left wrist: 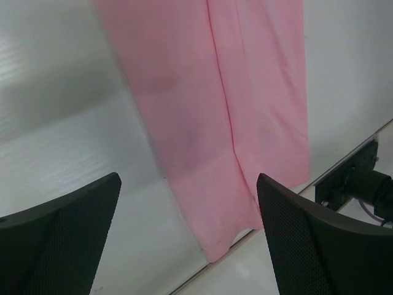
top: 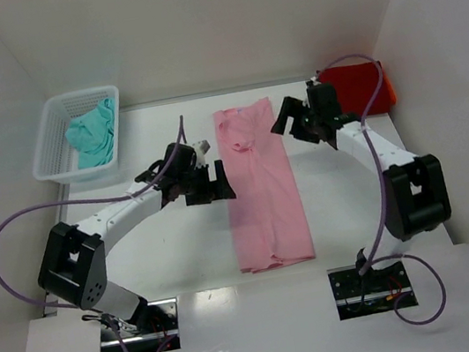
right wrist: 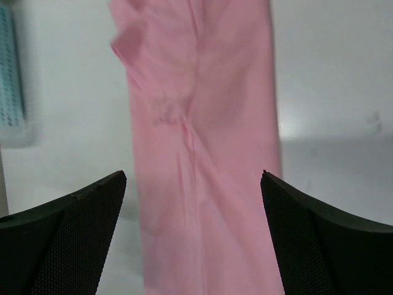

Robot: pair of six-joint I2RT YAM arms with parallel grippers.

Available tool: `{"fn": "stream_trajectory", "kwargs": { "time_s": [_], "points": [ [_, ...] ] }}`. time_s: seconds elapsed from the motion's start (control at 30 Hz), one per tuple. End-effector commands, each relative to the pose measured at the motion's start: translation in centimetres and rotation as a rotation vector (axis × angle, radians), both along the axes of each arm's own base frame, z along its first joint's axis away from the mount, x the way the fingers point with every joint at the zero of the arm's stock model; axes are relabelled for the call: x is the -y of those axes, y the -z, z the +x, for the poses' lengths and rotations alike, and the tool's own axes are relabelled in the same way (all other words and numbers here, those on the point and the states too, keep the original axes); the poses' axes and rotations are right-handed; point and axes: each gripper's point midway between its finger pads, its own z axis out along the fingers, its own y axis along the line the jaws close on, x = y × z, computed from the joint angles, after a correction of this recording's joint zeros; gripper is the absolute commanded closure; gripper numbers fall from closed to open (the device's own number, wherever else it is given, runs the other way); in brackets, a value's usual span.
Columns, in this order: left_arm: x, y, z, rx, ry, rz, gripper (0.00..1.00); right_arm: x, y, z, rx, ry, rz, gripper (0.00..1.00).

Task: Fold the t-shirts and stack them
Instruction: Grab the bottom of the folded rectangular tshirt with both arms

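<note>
Top external view shows the pink shirt (top: 260,185) lying flat in the middle of the surface (top: 174,248). It is already narrowed into a long strip, with its long axis running from the far edge toward the near edge. The left arm (top: 123,207) holds its jaws just beside the strip's left edge, about level with its middle. The right arm (top: 373,149) holds its jaws just off the right edge, up by the far, collar end. Both pairs of jaws stand spread wide with nothing between them, and neither touches the cloth as far as I can tell. The next fold, I judge, has to go across that long axis, bringing one end over the other. The right jaws are nearer the far end, and the near hem lies well apart from both. In the left wrist view the pink shirt (left wrist: 215,123) runs away between the spread fingers toward its hem, with its upper part cut off by the frame. In the right wrist view the pink shirt (right wrist: 202,153) shows a small bunched wrinkle on its left side, though the picture is too soft to read the layers. The red shirt (top: 354,85) sits in the far right corner, partly hidden behind the right arm and its cable. The teal shirt (top: 93,136) lies crumpled in the basket (top: 73,173) at the far left corner.
</note>
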Motion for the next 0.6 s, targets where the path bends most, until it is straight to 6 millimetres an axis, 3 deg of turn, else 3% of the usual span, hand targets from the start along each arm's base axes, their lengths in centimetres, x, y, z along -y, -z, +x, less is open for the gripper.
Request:
{"fn": "stream_trajectory", "kwargs": {
  "time_s": [0.0,0.03,0.07,0.13,0.27,0.33,0.43,0.57],
  "points": [
    [1.7,0.6,-1.5,-0.025,0.02,-0.017,0.01,1.5,4.0,-6.2,-0.158,0.058,-0.022,0.05],
    [2.1,1.1,-1.7,-0.037,0.026,-0.016,0.01,1.4,4.0,-6.9,-0.161,0.069,0.004,0.05],
    [2.4,1.5,-1.9,-0.041,0.032,-0.005,0.01,1.7,5.4,-8.4,-0.198,0.075,0.003,0.06],
    [3.0,2.5,-2.4,-0.061,0.04,0.01,0.01,1.4,4.8,-9.4,-0.191,0.071,0.035,0.07],
    [3.4,3.2,-2.6,-0.078,-0.004,0.035,0.01,1.5,6.1,-12.5,-0.269,0.101,0.036,0.07],
    [2.9,4.8,-4.0,-0.135,-0.022,0.052,0.01,1.0,5.6,-14.2,-0.273,0.085,0.066,0.07],
    [2.3,4.6,-5.4,-0.144,-0.029,0.043,0.01,1.1,6.6,-16.8,-0.308,0.105,0.088,0.08],
    [3.5,4.1,-7.9,-0.161,0.024,0.036,0.01,0.4,7.4,-20.5,-0.382,0.077,0.078,0.11]
  ]
}}
